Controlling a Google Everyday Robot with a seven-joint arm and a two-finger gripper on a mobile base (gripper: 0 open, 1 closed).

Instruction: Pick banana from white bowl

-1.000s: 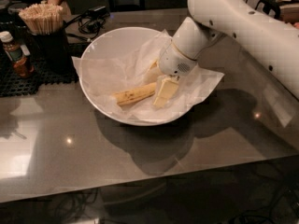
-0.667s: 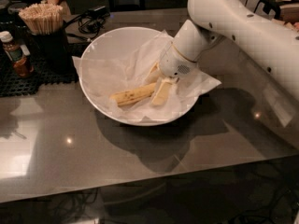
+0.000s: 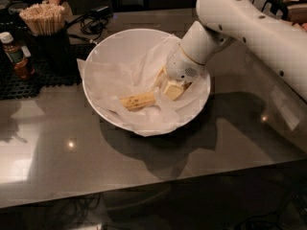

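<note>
Your counter [image 3: 144,176] is a dark, glossy grey slab, catching a few small spots of light. Sitting straight on it, about the middle, you've got the white bowl [image 3: 120,47], its shadow pooling on the near side. Over at the left edge lies a black mesh mat [image 3: 29,83], carrying a brown sauce bottle [image 3: 17,56] and a dark cup of wooden sticks [image 3: 50,47]. Black cables [image 3: 93,20] lie at the back. Your gripper [image 3: 173,89] is down inside the bowl, right of centre.

banana [image 3: 138,101] in bowl [image 3: 120,42], pincer [image 3: 172,89] just right of it
</note>
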